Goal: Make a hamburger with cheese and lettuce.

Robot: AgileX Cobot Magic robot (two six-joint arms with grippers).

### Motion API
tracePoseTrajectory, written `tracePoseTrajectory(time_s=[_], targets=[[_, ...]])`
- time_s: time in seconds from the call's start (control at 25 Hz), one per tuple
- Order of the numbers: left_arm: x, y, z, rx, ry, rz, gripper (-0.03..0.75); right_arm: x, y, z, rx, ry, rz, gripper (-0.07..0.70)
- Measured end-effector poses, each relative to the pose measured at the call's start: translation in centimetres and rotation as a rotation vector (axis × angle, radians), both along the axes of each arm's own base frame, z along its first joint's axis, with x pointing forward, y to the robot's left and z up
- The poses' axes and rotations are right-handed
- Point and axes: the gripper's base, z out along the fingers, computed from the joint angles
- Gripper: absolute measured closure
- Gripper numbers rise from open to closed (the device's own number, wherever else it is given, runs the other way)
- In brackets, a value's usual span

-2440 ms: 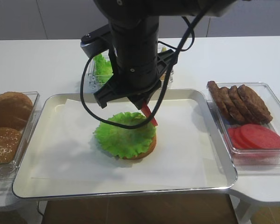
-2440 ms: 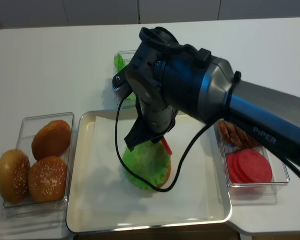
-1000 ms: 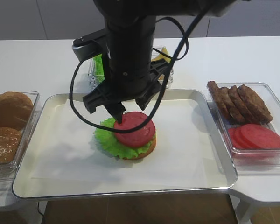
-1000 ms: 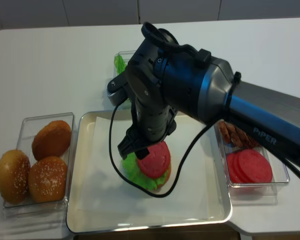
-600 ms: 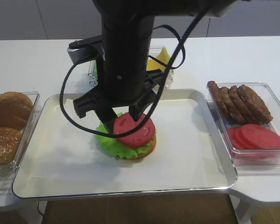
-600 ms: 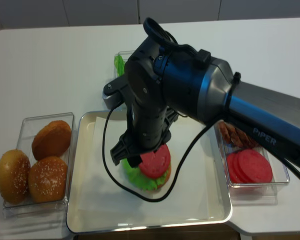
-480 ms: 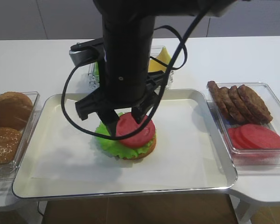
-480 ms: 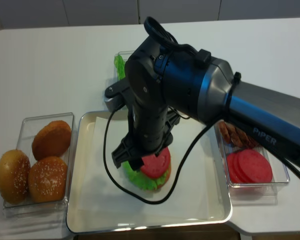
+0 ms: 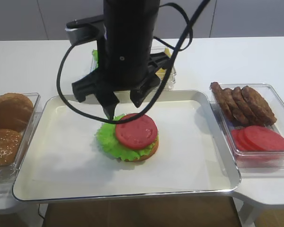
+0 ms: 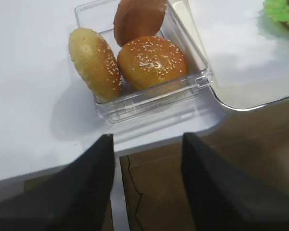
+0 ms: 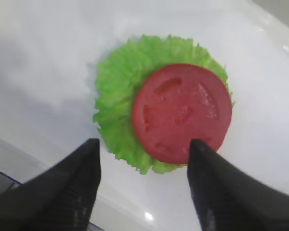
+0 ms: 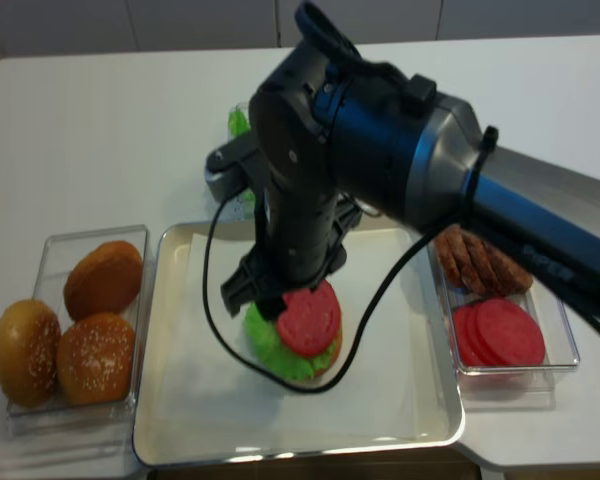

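Now, starting at the left, the buns [image 9: 7,127] sit untouched in their clear box, and the left gripper [image 10: 147,192] hangs back from that box with its fingers spread and nothing between them. On the tray [image 9: 189,187], the hamburger [image 9: 130,139] has gained a layer: a moment ago only the lettuce [image 9: 106,139] showed on the bun base, and now a red tomato slice [image 9: 136,131] lies flat on it, slightly right of centre, leaf frill showing at left. The right gripper [image 9: 119,105] has let go and lifted clear, jaws wide and empty above the stack. Behind it a corner of cheese [image 9: 166,51] shows in its box, so I judge cheese is the layer still owed. At right, patties [image 9: 244,103] and spare tomato [image 9: 260,139] wait in their container.
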Motion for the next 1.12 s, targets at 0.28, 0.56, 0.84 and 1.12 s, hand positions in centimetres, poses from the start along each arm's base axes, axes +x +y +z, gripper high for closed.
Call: tracePoseTrajectory(time_s=[0.28, 0.56, 0.84, 1.12], targets=[[0.0, 0.2, 0.0, -0.006, -0.001, 0.025, 0.373, -0.1, -0.7, 1.6, 0.024, -0.038, 0.008, 0.188], [0.0, 0.2, 0.0, -0.008, -0.001, 0.026, 0.373, 0.9, -3.5, 4.1, 0.066, -0.084, -0.064, 0.188], [0.0, 0.2, 0.0, -0.008, -0.001, 0.026, 0.373, 1.5, -7.9, 7.8, 0.101, -0.178, -0.149, 0.204], [0.0, 0.2, 0.0, -0.018, 0.0, 0.032, 0.373, 0.3, -12.3, 10.9, 0.086, -0.294, -0.211, 0.226]])
